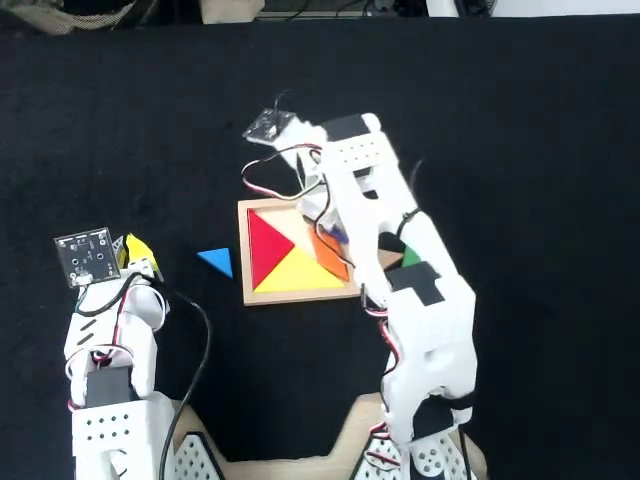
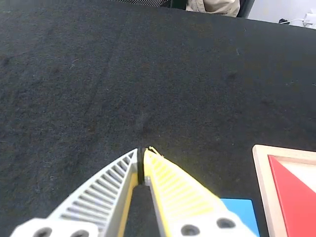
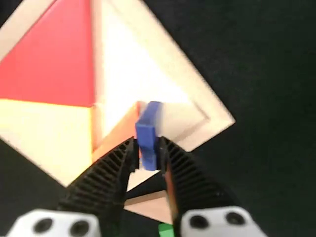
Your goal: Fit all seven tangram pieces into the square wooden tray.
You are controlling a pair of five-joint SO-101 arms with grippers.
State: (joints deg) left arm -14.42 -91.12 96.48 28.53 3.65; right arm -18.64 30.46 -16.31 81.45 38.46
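The square wooden tray (image 1: 244, 252) lies mid-table holding a red triangle (image 1: 265, 243), a yellow triangle (image 1: 293, 273) and an orange piece (image 1: 330, 256). My right gripper (image 3: 147, 146) hangs over the tray's bare far corner (image 3: 217, 118), shut on a dark blue piece (image 3: 148, 126) that stands on edge. The red triangle (image 3: 54, 64), yellow triangle (image 3: 44, 133) and orange piece (image 3: 118, 131) lie beside it. A light blue triangle (image 1: 215, 262) rests on the cloth left of the tray. My left gripper (image 2: 143, 151) is shut on nothing, left of that triangle (image 2: 242, 212).
A green piece (image 1: 410, 257) lies by the tray's right side, partly under the right arm. Black cloth covers the table, with open room at the back and left. The tray's corner (image 2: 261, 163) sits to the left gripper's right.
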